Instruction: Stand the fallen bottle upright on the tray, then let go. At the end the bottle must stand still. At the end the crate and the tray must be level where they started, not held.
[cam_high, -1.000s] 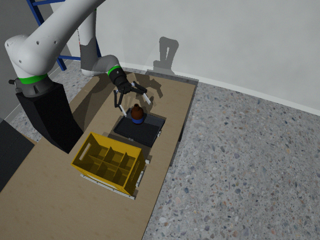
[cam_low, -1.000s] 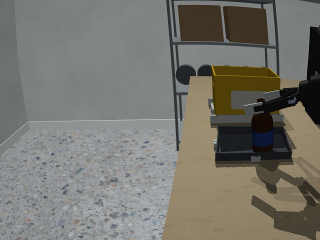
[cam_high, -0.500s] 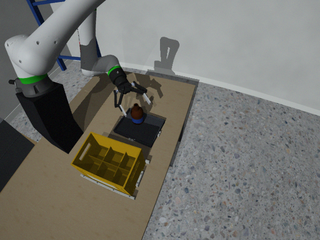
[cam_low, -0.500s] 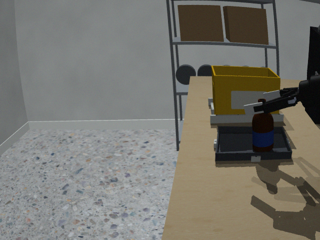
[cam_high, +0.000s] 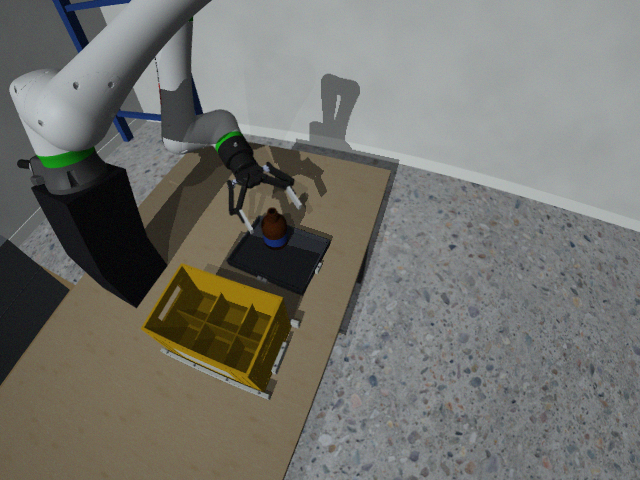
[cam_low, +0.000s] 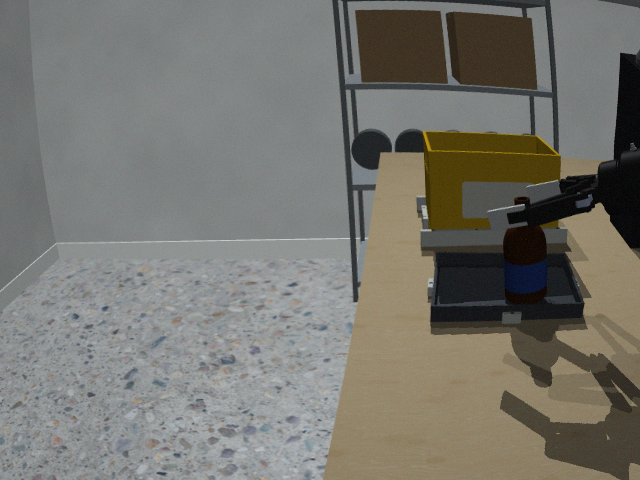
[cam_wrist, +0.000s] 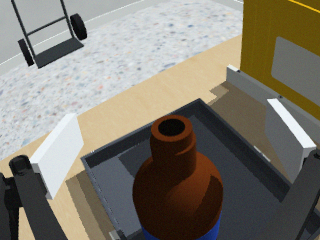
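Observation:
The brown bottle (cam_high: 273, 228) with a blue label stands upright on the dark tray (cam_high: 280, 253), near the middle of the tray's far long edge. It also shows upright in the exterior view (cam_low: 525, 254) and in the wrist view (cam_wrist: 176, 192). My gripper (cam_high: 270, 210) is open wide. Its white finger pads (cam_low: 524, 203) stand on either side of the bottle's neck and are clear of it. In the wrist view (cam_wrist: 175, 147) the pads are far apart left and right of the bottle. The yellow crate (cam_high: 219, 323) sits level on its base.
The tray (cam_low: 503, 286) and crate (cam_low: 490, 177) sit on a wooden table. The table edge drops to a speckled floor on the right. A metal shelf (cam_low: 444, 82) with boxes stands behind the table. My arm's black pedestal (cam_high: 98, 227) is at the left.

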